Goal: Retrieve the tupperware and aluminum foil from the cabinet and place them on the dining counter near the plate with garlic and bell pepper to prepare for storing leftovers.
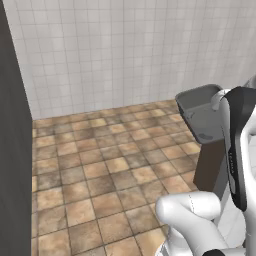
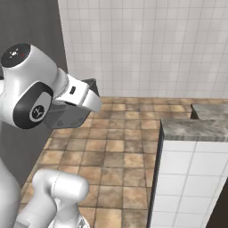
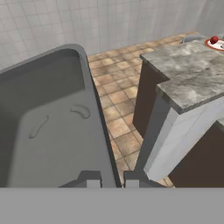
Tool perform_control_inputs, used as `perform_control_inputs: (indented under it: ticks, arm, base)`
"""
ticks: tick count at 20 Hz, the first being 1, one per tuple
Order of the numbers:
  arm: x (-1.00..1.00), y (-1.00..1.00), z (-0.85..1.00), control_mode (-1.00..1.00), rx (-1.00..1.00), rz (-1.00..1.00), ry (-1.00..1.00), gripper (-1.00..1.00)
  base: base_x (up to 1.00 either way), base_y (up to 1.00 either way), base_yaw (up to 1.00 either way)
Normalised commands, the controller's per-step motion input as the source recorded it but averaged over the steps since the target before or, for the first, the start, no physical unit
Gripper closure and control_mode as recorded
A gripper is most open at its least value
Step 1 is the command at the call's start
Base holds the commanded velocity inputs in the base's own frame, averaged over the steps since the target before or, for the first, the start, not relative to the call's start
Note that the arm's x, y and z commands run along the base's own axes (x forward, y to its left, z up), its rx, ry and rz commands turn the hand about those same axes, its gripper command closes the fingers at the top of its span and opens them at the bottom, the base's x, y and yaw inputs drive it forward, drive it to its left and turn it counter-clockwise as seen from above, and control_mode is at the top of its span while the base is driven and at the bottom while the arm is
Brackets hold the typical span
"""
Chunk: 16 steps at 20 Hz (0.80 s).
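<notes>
The tupperware (image 3: 48,127) is a grey, open, empty tub, and it hangs in the air over the tiled floor. My gripper (image 3: 112,179) is shut on its rim, one fingertip (image 3: 89,180) inside the wall and the other outside. The left base view has the tupperware (image 1: 202,112) beside my forearm; in the right base view the tupperware (image 2: 67,115) sits partly behind my wrist. Far off, a plate (image 3: 217,45) carrying a red item (image 3: 213,40) rests on the dining counter (image 3: 188,70). The aluminum foil is out of view.
The grey stone counter (image 2: 196,127) with its white tiled side stands to my right. A dark cabinet wall (image 1: 12,150) rises on the left. Brown floor tiles (image 1: 100,170) spread ahead up to a white tiled wall (image 2: 156,49).
</notes>
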Motion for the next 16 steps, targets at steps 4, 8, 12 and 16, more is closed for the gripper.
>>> perform_control_inputs:
  ticks: [4, 8, 12, 16]
  arm:
    - [0.0, 0.0, 0.0, 1.0, 0.0, 0.0, 0.0, 1.0]
    - [0.0, 0.0, 0.0, 1.0, 0.0, 0.0, 0.0, 1.0]
    - [0.0, 0.0, 0.0, 1.0, 0.0, 0.0, 0.0, 1.0]
    - [0.0, 0.0, 0.0, 1.0, 0.0, 0.0, 0.0, 1.0]
  base:
    - [1.0, 0.18, -0.35]
    - [1.0, 0.24, -0.4]
    - [1.0, 0.2, -0.43]
    - [1.0, 0.19, -0.45]
